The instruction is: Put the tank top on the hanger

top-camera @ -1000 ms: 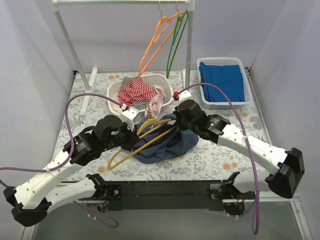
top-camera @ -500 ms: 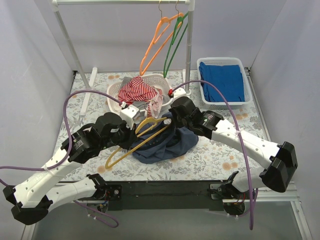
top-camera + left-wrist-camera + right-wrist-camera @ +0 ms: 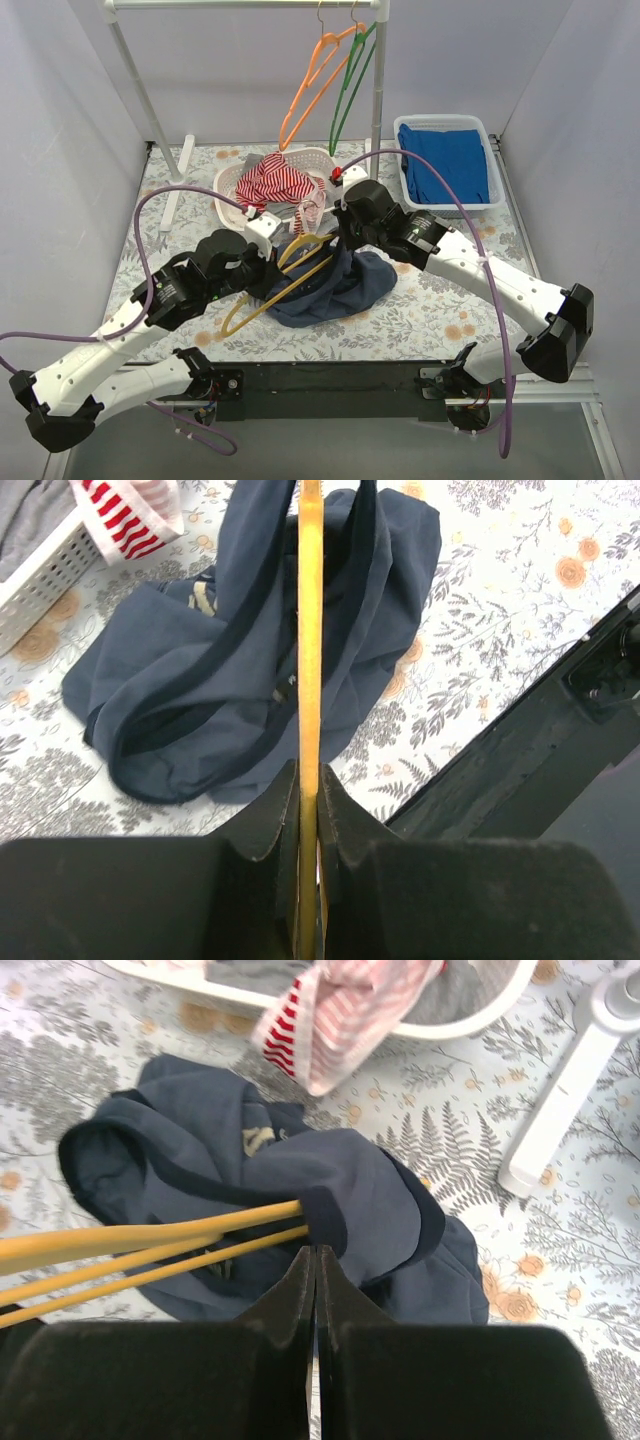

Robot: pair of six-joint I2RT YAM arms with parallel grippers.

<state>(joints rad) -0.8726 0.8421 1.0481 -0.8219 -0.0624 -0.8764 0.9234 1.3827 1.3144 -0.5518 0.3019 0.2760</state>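
Note:
The yellow hanger (image 3: pixel 300 268) is held off the table, slanting from the left arm toward the middle. My left gripper (image 3: pixel 262 275) is shut on its bar, which runs straight up the left wrist view (image 3: pixel 310 630) between the jaws (image 3: pixel 308 780). The navy tank top (image 3: pixel 345 285) lies crumpled under and around the hanger's far end; a dark hemmed strap wraps over that end (image 3: pixel 325 1218). My right gripper (image 3: pixel 340 232) is shut, its tips (image 3: pixel 315 1252) at that strap's hem, pinching the tank top (image 3: pixel 350 1180). The hanger's bars (image 3: pixel 150 1235) run off to the left there.
A white laundry basket (image 3: pixel 225 185) with a red-and-white striped garment (image 3: pixel 275 180) stands just behind the tank top. A white basket (image 3: pixel 497 165) with blue cloth is at the back right. An orange hanger (image 3: pixel 315 80) and a green hanger (image 3: pixel 350 90) hang on the rack; its post (image 3: pixel 378 90) stands nearby.
My right gripper has moved left and toward the back, drawing the tank top's strap along the hanger's end. My left gripper has shifted the hanger slightly.

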